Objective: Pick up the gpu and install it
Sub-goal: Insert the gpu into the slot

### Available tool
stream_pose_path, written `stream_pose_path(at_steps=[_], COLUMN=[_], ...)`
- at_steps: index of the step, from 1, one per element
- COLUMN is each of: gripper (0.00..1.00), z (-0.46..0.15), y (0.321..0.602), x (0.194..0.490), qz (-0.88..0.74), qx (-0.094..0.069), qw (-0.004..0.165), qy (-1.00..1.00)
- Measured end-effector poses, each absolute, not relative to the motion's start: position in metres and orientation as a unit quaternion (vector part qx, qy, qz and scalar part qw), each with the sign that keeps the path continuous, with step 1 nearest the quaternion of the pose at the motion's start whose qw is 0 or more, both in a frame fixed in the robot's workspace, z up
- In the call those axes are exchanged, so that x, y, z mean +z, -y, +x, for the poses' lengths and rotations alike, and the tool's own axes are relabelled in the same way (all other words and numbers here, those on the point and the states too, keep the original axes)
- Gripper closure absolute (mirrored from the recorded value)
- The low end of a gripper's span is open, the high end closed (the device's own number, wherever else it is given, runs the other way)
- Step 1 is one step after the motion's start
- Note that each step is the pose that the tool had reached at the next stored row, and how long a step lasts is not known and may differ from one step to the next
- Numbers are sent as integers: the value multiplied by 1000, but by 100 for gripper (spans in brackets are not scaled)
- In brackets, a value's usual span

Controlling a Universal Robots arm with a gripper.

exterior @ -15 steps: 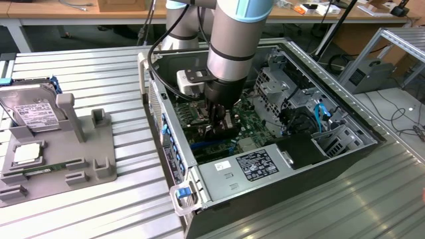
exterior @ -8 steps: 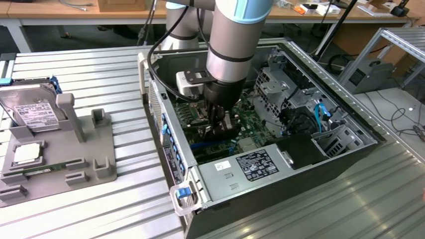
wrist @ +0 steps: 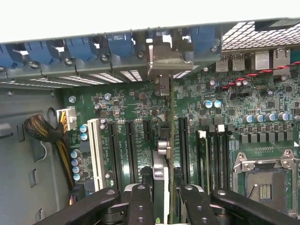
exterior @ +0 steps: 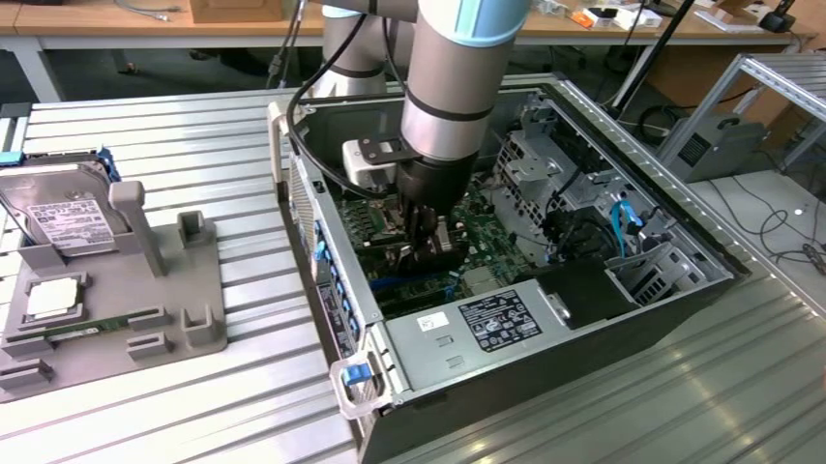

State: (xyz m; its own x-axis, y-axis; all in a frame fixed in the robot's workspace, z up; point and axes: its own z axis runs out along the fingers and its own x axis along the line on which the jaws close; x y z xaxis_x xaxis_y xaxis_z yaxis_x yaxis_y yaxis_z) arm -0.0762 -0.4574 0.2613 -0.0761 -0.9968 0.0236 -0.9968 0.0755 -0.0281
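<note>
Exterior view: your gripper (exterior: pixel 430 244) is down inside the computer case (exterior: pixel 671 290), over the motherboard (exterior: pixel 497 227). Wrist view: fingers (wrist: pixel 141 206) clamp the gpu (wrist: pixel 161 187) edge-on, bracket (wrist: pixel 164 63) near the rear slots; it looks lined up, seating unconfirmed.

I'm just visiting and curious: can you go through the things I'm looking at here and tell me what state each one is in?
gpu: held on edge between the gripper fingers, standing over the motherboard slots.
gripper: shut on the gpu, down inside the case.
computer case: lying on its side, side panel off, inside exposed.
CPU socket: empty.
hard drive: propped in the grey holder tray, outside the case.
</note>
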Motion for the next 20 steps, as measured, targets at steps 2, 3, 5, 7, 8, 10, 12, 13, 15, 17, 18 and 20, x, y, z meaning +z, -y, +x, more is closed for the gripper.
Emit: stream_pose_path(at_steps=[2, 3, 5, 7, 8, 10, 12, 13, 15, 17, 18, 20], gripper=[73, 73, 73, 73, 73, 73, 73, 73, 73, 73, 73, 73], z=[-76, -76, -76, -76, -76, -76, -73, -71, -67, -66, -66, -67], y=[457, 457, 457, 457, 457, 457, 457, 457, 457, 457, 457, 457], x=[263, 265, 270, 273, 274, 274, 275, 275, 275, 275, 275, 275], qz=[-680, -680, -680, -680, -680, -680, -680, -680, -680, -680, -680, -680], qx=[-19, -19, -20, -20, -20, -20, -20, -20, -20, -20, -20, -20], qw=[1, 1, 0, 0, 0, 0, 0, 0, -1, -1, -1, -1], qy=[-733, -733, -733, -733, -733, -733, -733, -733, -733, -733, -733, -733])
